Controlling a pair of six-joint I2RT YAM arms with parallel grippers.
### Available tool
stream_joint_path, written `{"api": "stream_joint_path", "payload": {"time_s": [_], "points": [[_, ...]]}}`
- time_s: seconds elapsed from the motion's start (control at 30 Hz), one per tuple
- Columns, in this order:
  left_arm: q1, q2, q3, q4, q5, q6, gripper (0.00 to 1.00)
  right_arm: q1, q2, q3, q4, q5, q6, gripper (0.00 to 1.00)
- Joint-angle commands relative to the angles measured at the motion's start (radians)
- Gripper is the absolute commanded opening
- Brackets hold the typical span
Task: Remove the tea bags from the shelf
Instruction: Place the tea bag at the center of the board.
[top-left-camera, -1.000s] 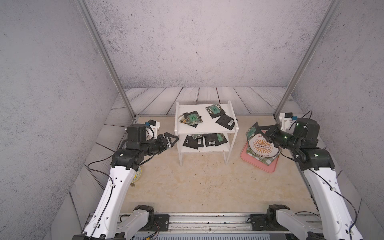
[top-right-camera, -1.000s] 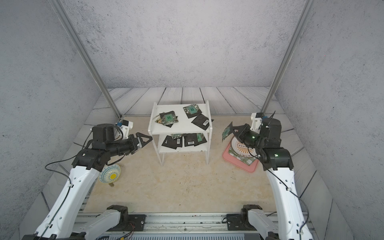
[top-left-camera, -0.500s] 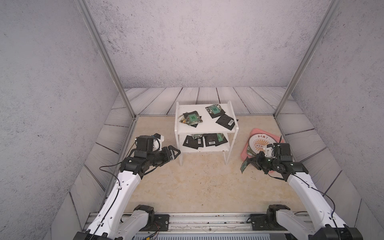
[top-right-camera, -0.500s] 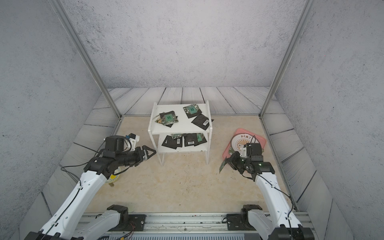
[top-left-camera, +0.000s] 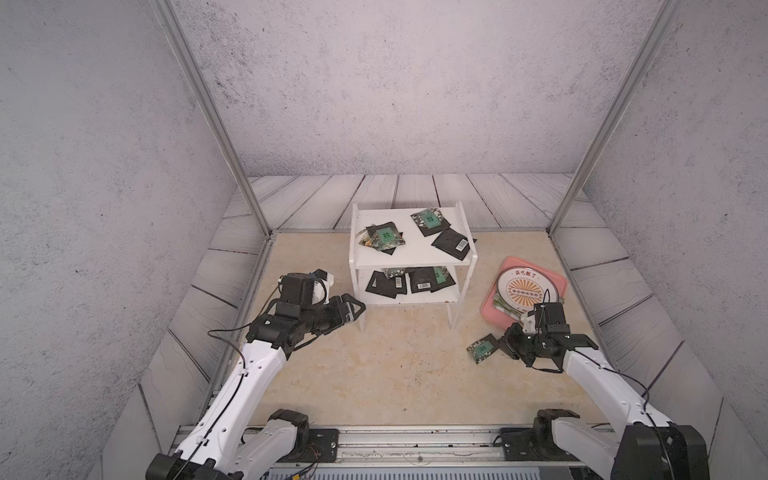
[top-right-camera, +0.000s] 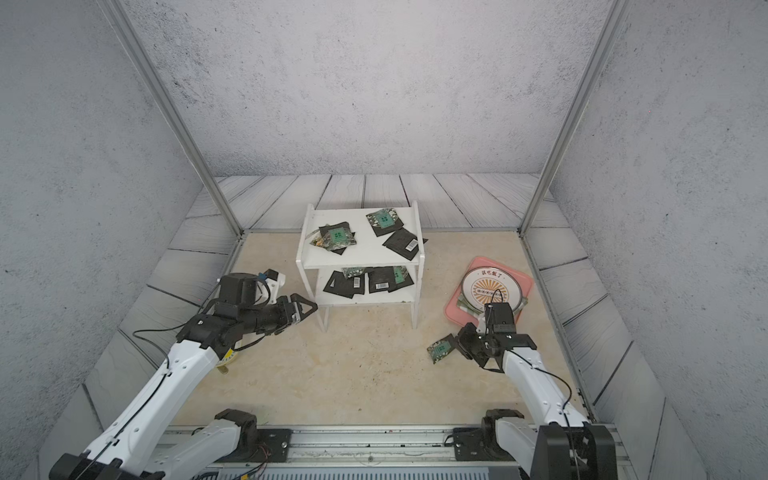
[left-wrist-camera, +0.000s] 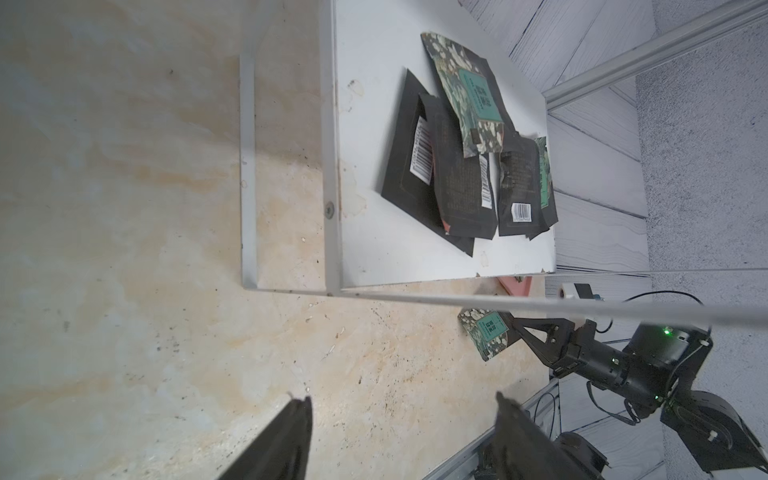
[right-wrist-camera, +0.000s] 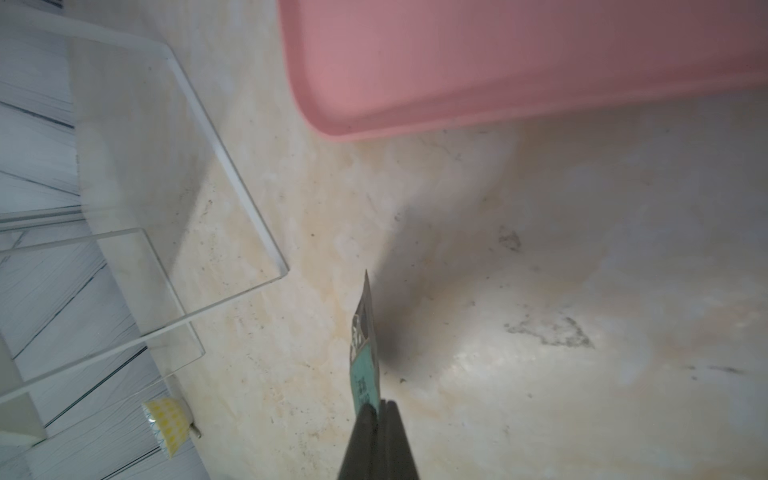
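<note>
Our right gripper (top-left-camera: 500, 341) clamps one tea bag (top-left-camera: 481, 350) low over the floor (top-left-camera: 395, 365), clear of the shelf (top-left-camera: 399, 255), so we should settle it flat before releasing; our left gripper (top-left-camera: 358, 308) gapes empty

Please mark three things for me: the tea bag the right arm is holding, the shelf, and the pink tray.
held tea bag (top-left-camera: 482, 350): in a top view, on its green label.
shelf (top-left-camera: 415, 249): in a top view, on a bare part of the upper board.
pink tray (top-left-camera: 487, 308): in a top view, on its near rim.

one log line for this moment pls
left claw open, empty, beside shelf | right claw shut on tea bag, off shelf, near pink tray | more tea bags on both tiers
</note>
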Motion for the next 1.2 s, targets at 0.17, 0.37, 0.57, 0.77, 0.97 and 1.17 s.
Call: {"api": "stream_joint_path", "payload": {"time_s": [0.17, 0.37, 0.57, 0.77, 0.97, 1.17], "points": [[-0.015, -0.001, -0.022, 0.023, -0.013, -0.004, 0.73, -0.003, 0.046, -0.007, -0.033, 0.228, -0.022, 0.00], [-0.017, 0.002, -0.024, 0.013, -0.018, -0.010, 0.72, -0.010, 0.071, -0.002, -0.019, 0.258, -0.029, 0.00], [-0.018, 0.003, -0.030, 0.018, -0.016, -0.016, 0.72, -0.013, 0.090, -0.011, 0.001, 0.250, -0.021, 0.00], [-0.018, 0.005, -0.027, 0.016, -0.012, -0.017, 0.73, -0.012, 0.094, -0.018, 0.004, 0.235, -0.029, 0.01], [-0.018, 0.010, -0.022, 0.017, -0.014, -0.027, 0.73, -0.012, 0.092, 0.002, -0.045, 0.244, -0.058, 0.21], [-0.020, 0.013, -0.017, 0.018, -0.015, -0.030, 0.72, -0.012, 0.067, 0.010, -0.081, 0.253, -0.064, 0.26]]}}
